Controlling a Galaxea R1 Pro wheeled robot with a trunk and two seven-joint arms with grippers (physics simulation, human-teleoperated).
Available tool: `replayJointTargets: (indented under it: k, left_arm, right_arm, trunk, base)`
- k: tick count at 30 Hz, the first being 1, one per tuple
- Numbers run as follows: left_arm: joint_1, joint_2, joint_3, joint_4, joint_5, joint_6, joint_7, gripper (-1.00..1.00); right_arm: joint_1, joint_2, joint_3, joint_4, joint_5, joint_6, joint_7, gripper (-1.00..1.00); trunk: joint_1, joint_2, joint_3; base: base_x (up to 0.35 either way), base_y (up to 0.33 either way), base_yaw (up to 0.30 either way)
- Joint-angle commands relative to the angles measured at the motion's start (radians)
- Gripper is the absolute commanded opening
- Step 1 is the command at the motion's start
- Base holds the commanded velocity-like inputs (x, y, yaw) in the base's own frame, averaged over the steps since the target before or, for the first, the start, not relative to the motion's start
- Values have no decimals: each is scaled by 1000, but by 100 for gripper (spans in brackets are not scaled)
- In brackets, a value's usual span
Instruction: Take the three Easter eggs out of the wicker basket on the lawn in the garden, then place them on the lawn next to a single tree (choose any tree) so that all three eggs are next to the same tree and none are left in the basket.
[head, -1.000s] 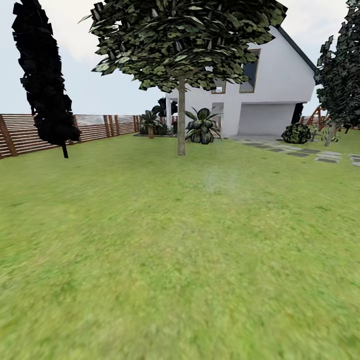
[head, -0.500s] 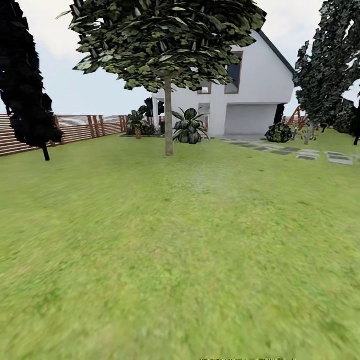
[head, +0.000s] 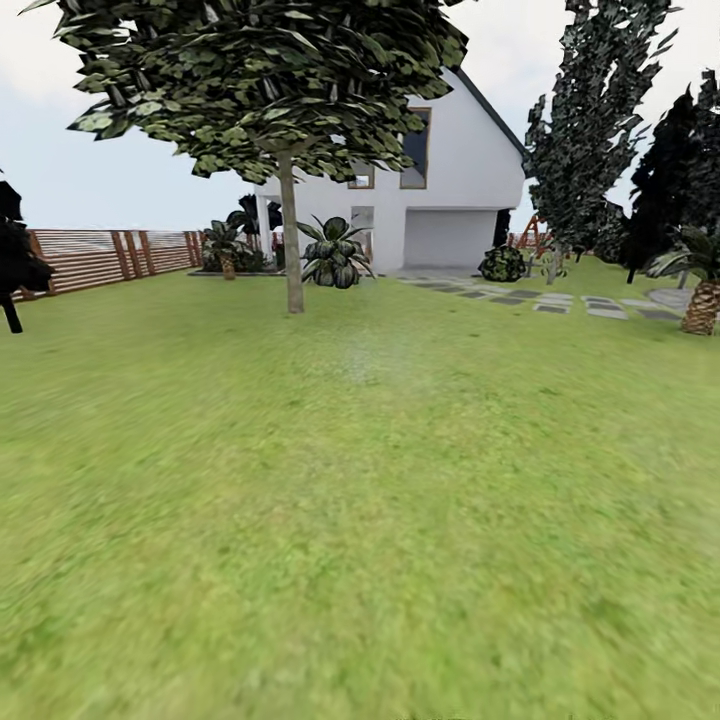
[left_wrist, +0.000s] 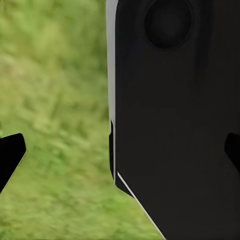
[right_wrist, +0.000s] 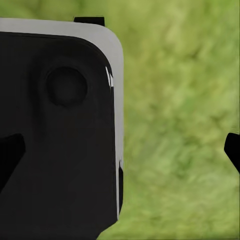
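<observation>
Lawn (head: 360, 520) of mottled green grass runs everywhere; brown slatted fence (head: 110, 255) far left, then the broad-leaved tree with pale trunk (head: 292, 250) left of centre, white gabled house (head: 440, 200) behind. Each gripper's fingertips sit spread, nothing between.

lawn (head: 380, 520) | mottled green (yellowish patches) | tree (head: 292, 260) rooted far-left

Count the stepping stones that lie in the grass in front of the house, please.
About 8, though the far ones blur together. The stepping stones run in a loose line across the lawn from the garage door of the house toward the view's right edge.
</observation>
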Motion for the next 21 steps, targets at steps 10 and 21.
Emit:
replayJointTargets:
  k: [10, 21]
  left_arm:
    - [0, 0, 0, -1, 0, 0, 0, 100]
    - [0, 0, 0, -1, 0, 0, 0, 100]
  right_arm:
    - [-1, 0, 0, 2, 0, -1, 0, 100]
    - [-1, 0, 0, 2, 0, -1, 0, 100]
  trunk:
    - [0, 0, -1]
    - [0, 0, -1]
  base:
    - [0, 0, -297]
    - [0, 0, -297]
